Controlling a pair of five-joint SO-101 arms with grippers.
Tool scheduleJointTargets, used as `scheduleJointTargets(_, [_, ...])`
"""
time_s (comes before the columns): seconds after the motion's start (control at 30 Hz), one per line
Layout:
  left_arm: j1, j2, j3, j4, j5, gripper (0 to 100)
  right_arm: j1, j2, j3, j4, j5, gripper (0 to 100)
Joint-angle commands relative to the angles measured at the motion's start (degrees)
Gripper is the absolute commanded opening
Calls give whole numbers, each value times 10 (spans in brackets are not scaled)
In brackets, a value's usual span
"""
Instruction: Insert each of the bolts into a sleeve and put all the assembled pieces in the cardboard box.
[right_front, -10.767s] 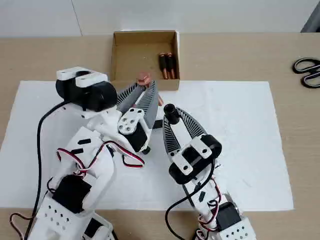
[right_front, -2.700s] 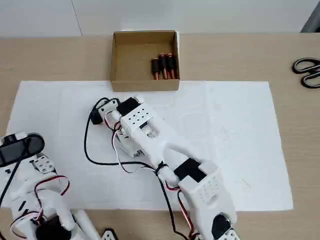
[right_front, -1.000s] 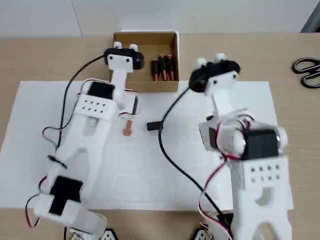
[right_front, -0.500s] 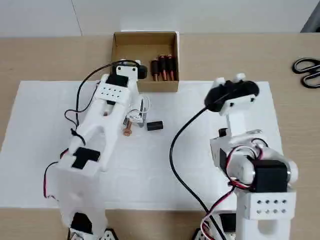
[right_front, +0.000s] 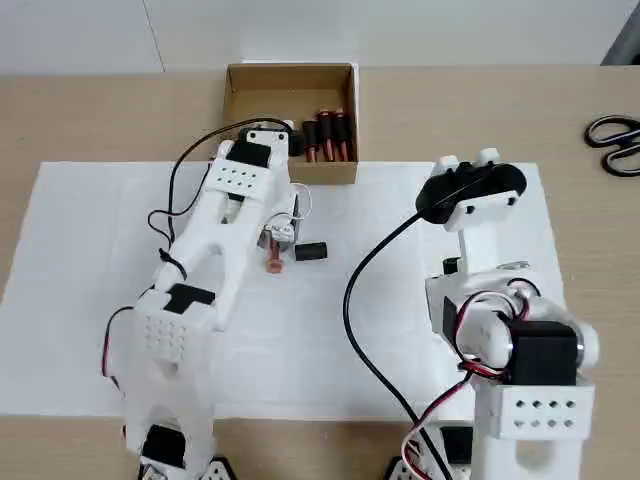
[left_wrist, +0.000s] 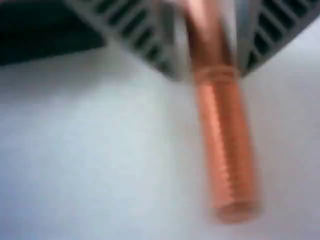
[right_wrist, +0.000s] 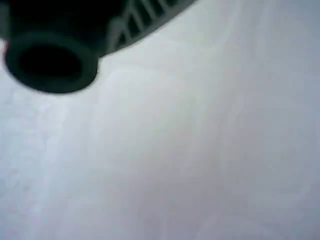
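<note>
My left gripper (right_front: 275, 238) hangs low over the white paper, shut on a copper bolt (right_front: 273, 262). In the left wrist view the bolt (left_wrist: 225, 150) sticks out from between the ribbed fingers (left_wrist: 150, 45), thread end just above the paper. A loose black sleeve (right_front: 311, 251) lies on the paper right beside the bolt. The cardboard box (right_front: 250, 110) behind holds three assembled pieces (right_front: 326, 135). The right arm (right_front: 470, 190) stands upright over the paper's right side. Its gripper (right_wrist: 100, 35) seems shut on another black sleeve (right_wrist: 50, 62), seen end-on above bare paper.
A white paper sheet (right_front: 90, 260) covers the middle of the wooden table. Black-handled scissors (right_front: 615, 143) lie at the far right edge. The left arm's black cable (right_front: 190, 170) loops above the paper near the box.
My left gripper has carried the bolt a little to the right, closer to the loose sleeve. The right arm has hardly moved in the last half second.
</note>
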Motion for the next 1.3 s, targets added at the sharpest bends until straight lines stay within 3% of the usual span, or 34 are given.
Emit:
scheduleJointTargets(0.0, [-4,-4,-36,32,-13,6,4,-8,-4,-7,-5,5])
scheduleJointTargets(0.1, [-3,-7,-70,52,-36,5,4,-8,-4,-7,-5,5])
scheduleJointTargets(0.2, [-9,-7,-131,91,-120,5,4,-8,-4,-6,-5,5])
scheduleJointTargets(0.6, [-48,-7,-50,92,-736,5,4,-8,-4,0,-5,5])
scheduleJointTargets(0.73, [-64,-8,-40,92,-872,5,4,-8,-4,-1,-5,5])
scheduleJointTargets(0.9, [-61,-8,-41,91,-889,5,4,-8,-4,0,-5,5])
scheduleJointTargets(1.03, [-59,-8,-41,91,-858,22,4,-8,-4,-2,-6,5])
scheduleJointTargets(1.27, [-59,-8,-42,91,-817,220,4,-8,-4,-2,-7,5])
